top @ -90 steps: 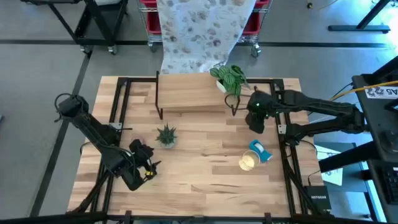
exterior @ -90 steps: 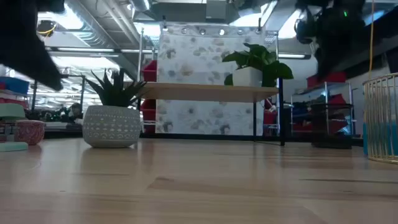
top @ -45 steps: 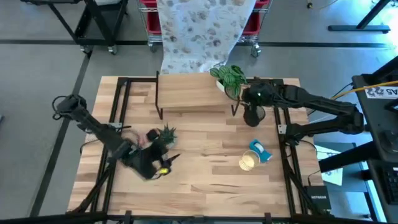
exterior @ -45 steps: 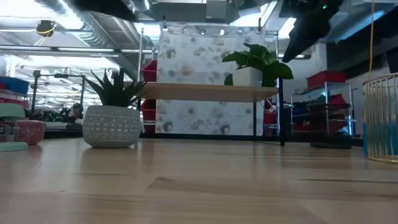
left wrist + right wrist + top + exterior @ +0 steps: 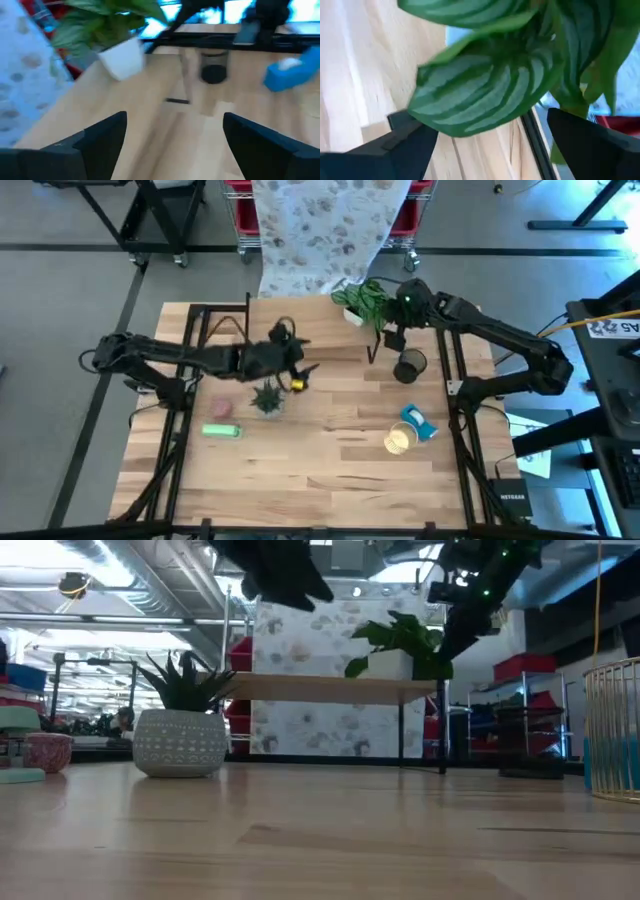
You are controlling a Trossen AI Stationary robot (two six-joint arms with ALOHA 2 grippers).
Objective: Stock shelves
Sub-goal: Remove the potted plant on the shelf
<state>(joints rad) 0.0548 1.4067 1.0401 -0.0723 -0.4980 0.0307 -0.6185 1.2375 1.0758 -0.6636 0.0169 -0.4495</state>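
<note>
Left fingers (image 5: pixel 102 140) are spread wide w/ nothing between them. They hang over the shelf (image 5: pixel 310 330), whose light wood plank lies right under and ahead of them. The succulent (image 5: pixel 268 396) sits on the table (image 5: pixel 330 470) just short of the fingers, on the near side of the shelf. Prob. the next item to stock, and the wide spread suits its round pot.

Right fingers (image 5: pixel 407 145) are also wide, w/ broad striped leaves of the leafy plant (image 5: pixel 365 300) filling the gap between and ahead of them. They grip nothing. That plant already stands at the shelf's right end, so I'd guess the fingers are there to nudge it or to clear off; can't tell which.

Materials etc.:
- Shelf: smooth pale plank on thin black metal legs. The low view shows nothing under the plank.
- Leafy plant: soft, floppy foliage in a plain white pot (image 5: pixel 122 59). The leaves would give way, so the pot is the only firm part to grasp.
- Succulent: stiff spiky leaves in a squat, rounded grey-white pot w/ a dotted texture (image 5: pixel 180 743).
- Dark cup (image 5: pixel 410 365): a cylinder on the table beside the shelf leg, below the right fingers.
- Blue item (image 5: pixel 420 423) and wire basket (image 5: pixel 615 730): on the table, well away from both sets of fingers.
</note>
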